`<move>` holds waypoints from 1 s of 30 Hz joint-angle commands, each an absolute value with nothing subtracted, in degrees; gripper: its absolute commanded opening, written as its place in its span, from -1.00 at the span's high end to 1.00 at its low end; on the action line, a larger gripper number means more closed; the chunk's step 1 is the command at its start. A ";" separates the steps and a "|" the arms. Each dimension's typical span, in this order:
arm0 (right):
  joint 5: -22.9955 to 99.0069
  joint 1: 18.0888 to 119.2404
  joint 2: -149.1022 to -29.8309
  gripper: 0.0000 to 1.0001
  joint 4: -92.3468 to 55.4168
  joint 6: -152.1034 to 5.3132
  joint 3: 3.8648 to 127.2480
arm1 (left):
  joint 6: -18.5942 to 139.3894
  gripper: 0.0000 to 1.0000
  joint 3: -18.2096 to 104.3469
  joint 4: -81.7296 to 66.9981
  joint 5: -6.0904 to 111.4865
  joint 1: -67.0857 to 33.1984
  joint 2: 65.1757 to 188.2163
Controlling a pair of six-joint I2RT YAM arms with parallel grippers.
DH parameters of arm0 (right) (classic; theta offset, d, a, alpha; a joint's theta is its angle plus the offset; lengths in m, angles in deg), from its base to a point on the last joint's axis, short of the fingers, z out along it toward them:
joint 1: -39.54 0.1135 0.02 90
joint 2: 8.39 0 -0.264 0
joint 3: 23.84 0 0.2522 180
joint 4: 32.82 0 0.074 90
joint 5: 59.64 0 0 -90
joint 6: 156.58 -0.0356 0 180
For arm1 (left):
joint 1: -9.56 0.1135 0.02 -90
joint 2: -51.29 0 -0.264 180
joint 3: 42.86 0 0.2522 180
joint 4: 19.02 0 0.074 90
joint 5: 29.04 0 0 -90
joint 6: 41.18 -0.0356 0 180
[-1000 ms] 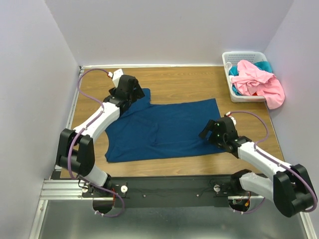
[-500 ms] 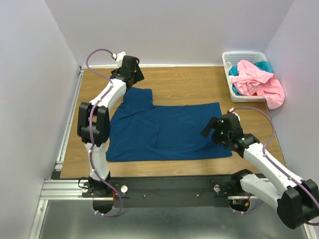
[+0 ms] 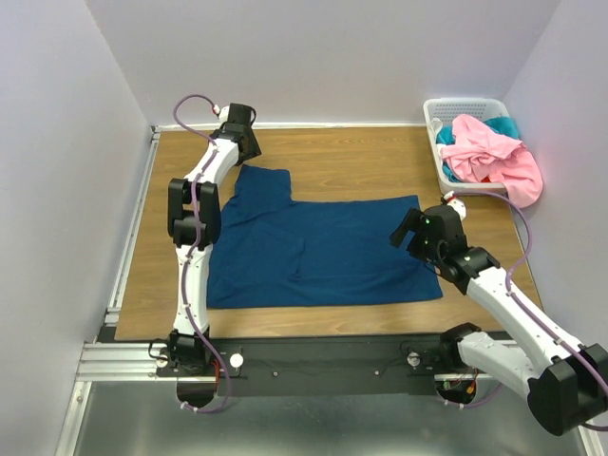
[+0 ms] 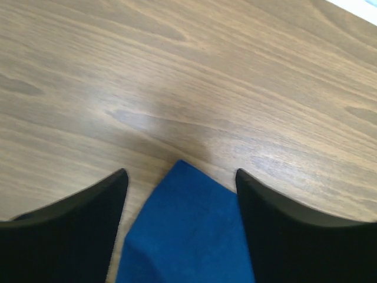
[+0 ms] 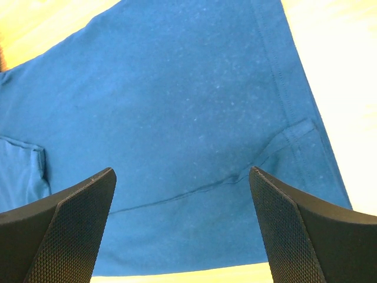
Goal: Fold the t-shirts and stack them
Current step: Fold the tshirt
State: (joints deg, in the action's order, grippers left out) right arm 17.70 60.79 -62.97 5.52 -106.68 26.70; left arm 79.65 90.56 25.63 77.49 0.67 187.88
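Your left gripper (image 4: 179, 172) has backed past the blue tee's (image 3: 313, 249) far corner and your right gripper (image 5: 181, 170) has lifted. Both gape wide, empty. Tee lies flat mid-worktop (image 3: 351, 161); looks spread, fold likely next.

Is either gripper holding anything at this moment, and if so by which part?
Nothing is held. Both are open: the left gripper hangs over a far corner of the blue t-shirt, the right gripper above its right side.
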 commanded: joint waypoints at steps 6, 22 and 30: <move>13.58 60.63 -62.79 -1.00 6.52 -105.87 26.57 | 78.79 -0.37 91.67 29.37 74.67 0.42 191.74; 13.67 60.63 -62.09 -1.00 6.52 -105.87 25.08 | 75.72 0.42 88.67 26.82 71.86 0.42 191.74; 12.88 60.63 -61.12 -1.00 6.52 -105.78 25.17 | 73.08 1.00 88.67 24.89 70.19 0.50 191.48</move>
State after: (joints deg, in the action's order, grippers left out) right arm 15.40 60.79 -62.01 5.71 -106.09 25.93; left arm 75.47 89.86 25.28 72.93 0.43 191.16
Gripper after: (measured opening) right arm 0.998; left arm 0.015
